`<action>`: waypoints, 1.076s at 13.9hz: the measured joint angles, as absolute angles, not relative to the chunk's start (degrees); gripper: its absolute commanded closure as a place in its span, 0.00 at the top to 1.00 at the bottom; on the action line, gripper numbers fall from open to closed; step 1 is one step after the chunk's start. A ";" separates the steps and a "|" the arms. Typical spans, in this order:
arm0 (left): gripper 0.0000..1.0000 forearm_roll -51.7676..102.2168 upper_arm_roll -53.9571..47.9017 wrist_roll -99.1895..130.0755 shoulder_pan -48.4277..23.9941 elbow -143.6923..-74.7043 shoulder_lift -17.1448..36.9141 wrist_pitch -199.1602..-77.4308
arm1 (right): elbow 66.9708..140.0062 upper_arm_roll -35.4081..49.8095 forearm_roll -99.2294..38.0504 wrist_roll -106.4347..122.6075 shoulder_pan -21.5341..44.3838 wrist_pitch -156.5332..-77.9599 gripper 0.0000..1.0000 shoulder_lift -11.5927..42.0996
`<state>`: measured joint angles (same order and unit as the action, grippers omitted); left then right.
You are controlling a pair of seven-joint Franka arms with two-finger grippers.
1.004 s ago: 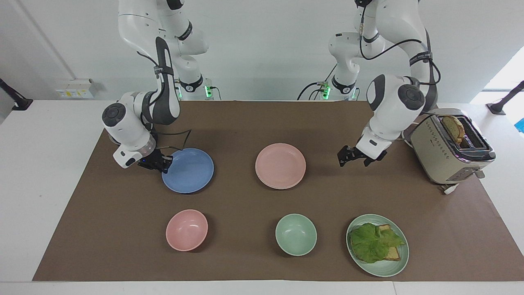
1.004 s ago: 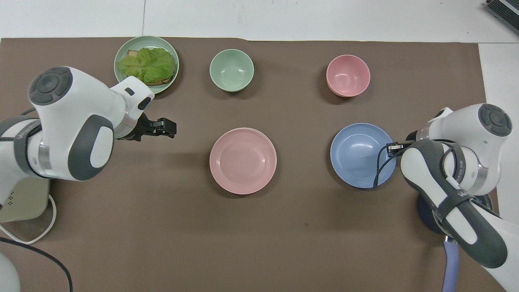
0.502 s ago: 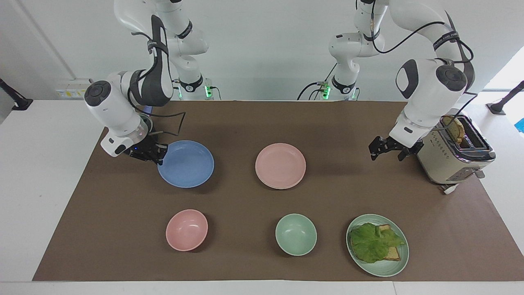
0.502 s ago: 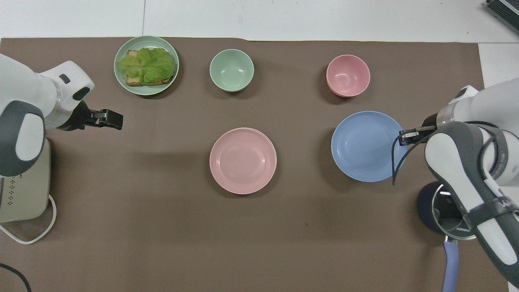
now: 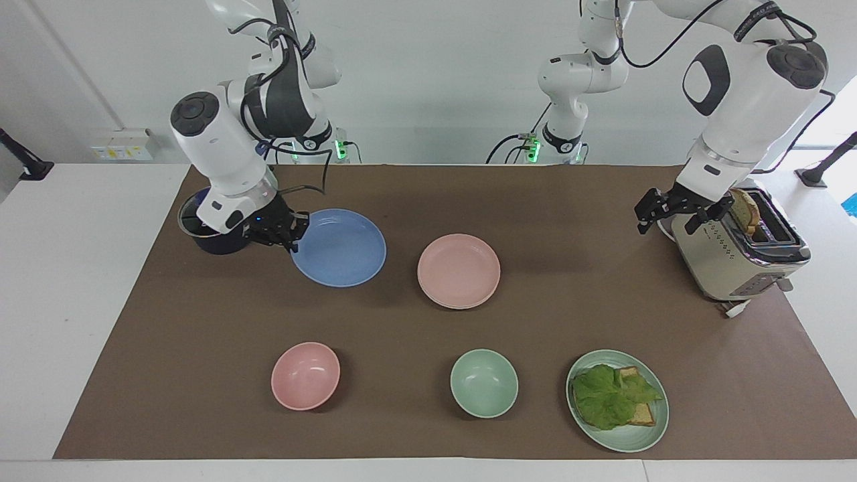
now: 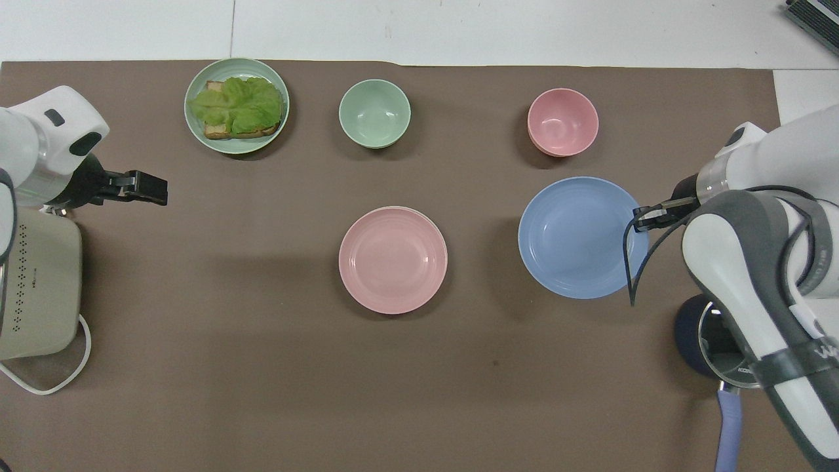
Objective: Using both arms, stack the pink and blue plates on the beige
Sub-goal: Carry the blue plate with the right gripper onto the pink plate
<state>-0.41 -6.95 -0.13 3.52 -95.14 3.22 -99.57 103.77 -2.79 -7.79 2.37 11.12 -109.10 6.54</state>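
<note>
On the brown mat (image 5: 428, 321), the right gripper (image 5: 292, 234) pinches the lifted blue plate (image 5: 343, 248); the left gripper (image 5: 676, 211) gapes by the toaster (image 5: 736, 261). Overhead alone shows KONKA on a pot (image 6: 721, 344).

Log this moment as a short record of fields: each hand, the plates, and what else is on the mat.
right hand: shut on the rim of the blue plate, which is lifted off the mat
blue plate: held in the air, toward the right arm's end
left hand: open, empty, over the mat beside the toaster
pink plate: flat on the mat, mid-table, untouched
beige plate: not in view
bowls: pink bowl, green bowl, both farther from the robots than the plates
green plate: holds lettuce and bread
dark pot: beside the right hand
</note>
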 measured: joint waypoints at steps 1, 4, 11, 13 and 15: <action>1.00 -0.64 -6.88 -0.13 3.52 -94.85 2.65 -99.00 | 103.76 -2.41 -7.80 -0.69 13.05 -109.14 0.00 6.54; 1.00 -0.69 -6.05 -0.12 3.54 -94.70 0.36 -98.06 | 103.78 -1.88 -7.98 -8.33 18.18 -110.61 0.00 6.71; 1.00 -0.69 -5.95 -0.11 3.54 -94.71 -0.96 -97.75 | 104.42 -1.75 -13.49 -13.84 25.51 -119.57 0.00 12.83; 1.00 -0.69 -5.95 -0.11 3.54 -94.71 -0.96 -97.73 | 105.20 -1.77 -13.50 -14.40 26.63 -122.15 0.00 14.50; 1.00 -0.69 -5.95 -0.11 3.54 -94.71 -0.96 -97.71 | 105.58 -1.76 -13.51 -14.42 27.17 -123.16 0.00 15.58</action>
